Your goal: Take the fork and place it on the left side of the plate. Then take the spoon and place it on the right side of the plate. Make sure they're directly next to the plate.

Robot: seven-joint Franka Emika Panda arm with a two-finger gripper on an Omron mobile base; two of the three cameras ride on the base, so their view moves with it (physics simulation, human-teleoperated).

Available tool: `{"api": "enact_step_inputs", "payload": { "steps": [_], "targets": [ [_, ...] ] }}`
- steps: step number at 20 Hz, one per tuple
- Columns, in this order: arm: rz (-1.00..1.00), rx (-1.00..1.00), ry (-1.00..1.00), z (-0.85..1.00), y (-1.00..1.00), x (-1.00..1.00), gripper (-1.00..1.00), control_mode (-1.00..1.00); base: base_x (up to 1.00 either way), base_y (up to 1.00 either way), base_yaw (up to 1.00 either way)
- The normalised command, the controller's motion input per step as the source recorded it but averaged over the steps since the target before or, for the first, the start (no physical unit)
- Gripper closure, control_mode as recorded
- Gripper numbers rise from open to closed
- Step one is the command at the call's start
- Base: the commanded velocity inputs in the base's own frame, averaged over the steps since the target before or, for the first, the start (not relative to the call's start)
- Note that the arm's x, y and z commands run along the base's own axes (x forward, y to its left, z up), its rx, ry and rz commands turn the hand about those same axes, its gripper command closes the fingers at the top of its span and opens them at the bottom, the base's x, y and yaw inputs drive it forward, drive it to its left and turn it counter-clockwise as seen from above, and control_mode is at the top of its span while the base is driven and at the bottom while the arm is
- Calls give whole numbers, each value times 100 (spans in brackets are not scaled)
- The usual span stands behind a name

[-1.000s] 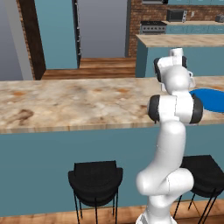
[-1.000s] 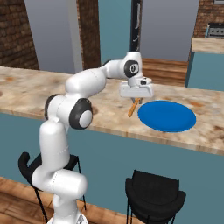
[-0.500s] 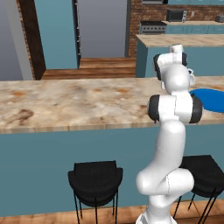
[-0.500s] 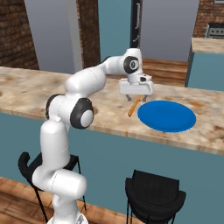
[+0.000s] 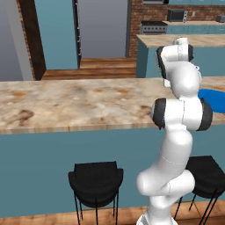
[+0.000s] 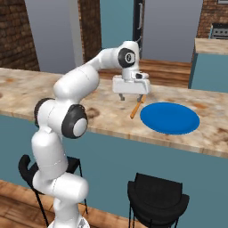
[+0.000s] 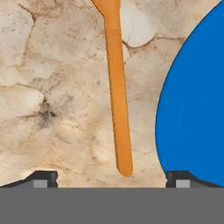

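- Looking from the left base view, the white arm (image 5: 180,127) rises at the right and hides most of the work area. Behind it, a small part of the blue plate (image 5: 214,99) shows on the marble bench (image 5: 74,103), at the far right. Two black stools (image 5: 96,179) stand on the wooden floor in front of the bench.
- Turning to the right base view, the arm reaches over the bench (image 6: 40,91) and the gripper (image 6: 132,97) hangs a little above the surface, pointing down. Its two fingers are spread apart and they hold nothing. The fork (image 6: 136,108) lies flat on the bench just under and beside the gripper, at the left of the plate (image 6: 169,118). It is near the plate's left edge, with a thin strip of marble between them. The fork lies at an angle, with its near end pointing toward the front edge of the bench. One of the two black stools (image 6: 156,198) stands below the plate.
- In the hand view, the orange handle of the fork (image 7: 118,92) runs up the middle, between the two dark finger tips (image 7: 42,178) at the bottom. The tips stand wide, one at each side of the handle's end, and they do not touch it. The plate (image 7: 197,100) fills the right side, close beside the handle but not touching it. I cannot see the tines here.
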Motion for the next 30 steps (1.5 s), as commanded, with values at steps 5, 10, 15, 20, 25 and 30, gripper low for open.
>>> {"api": "enact_step_inputs", "payload": {
  "steps": [5, 10, 15, 20, 25, 30],
  "targets": [
    [-5, 0, -6, -26, 58, -100, -100, -100, 0, 0, 0],
    [-4, 0, -5, -21, 60, -100, -100, -100, 0, 0, 0],
    [-4, 0, -3, -30, 52, -100, -100, -100, 0, 0, 0],
    [-8, 0, 0, -46, 41, -80, -100, -100, 0, 0, 0],
    [-5, 0, -1, -58, 38, -64, -100, -100, 0, 0, 0],
    [0, 0, -11, -49, 5, 15, -100, -100, 0, 0, 0]
  ]
}}
